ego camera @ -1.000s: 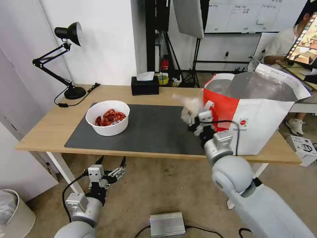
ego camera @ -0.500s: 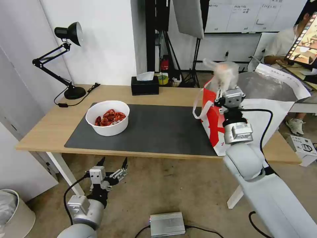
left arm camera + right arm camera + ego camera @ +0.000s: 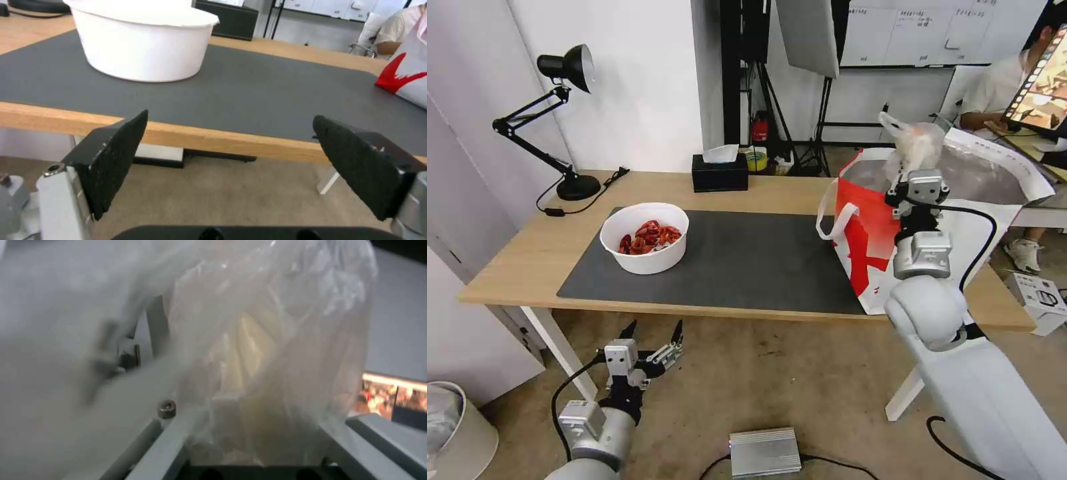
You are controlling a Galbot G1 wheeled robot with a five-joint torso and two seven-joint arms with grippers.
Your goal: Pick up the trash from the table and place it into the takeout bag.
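My right gripper (image 3: 918,179) is shut on the small knotted clear bag (image 3: 917,141), holding it up over the open top of the takeout bag (image 3: 864,227). The takeout bag stands at the right end of the table (image 3: 527,250). The clear bag (image 3: 267,356) bulges between the fingers in the right wrist view. A white bowl of red shells (image 3: 645,237) sits on the left part of the dark grey mat (image 3: 747,263). My left gripper (image 3: 650,337) is held open just in front of the table's front edge, facing the bowl (image 3: 142,50) across the mat (image 3: 249,90).
A black tissue box (image 3: 720,173) and a black desk lamp (image 3: 564,120) stand along the table's back. On the floor are a silver box (image 3: 765,452), a pale bin (image 3: 454,427) at the left and a small carton (image 3: 1037,300) at the right.
My right arm has carried the clear bag from in front of the takeout bag up and to the right, over its opening. The left gripper has barely moved.
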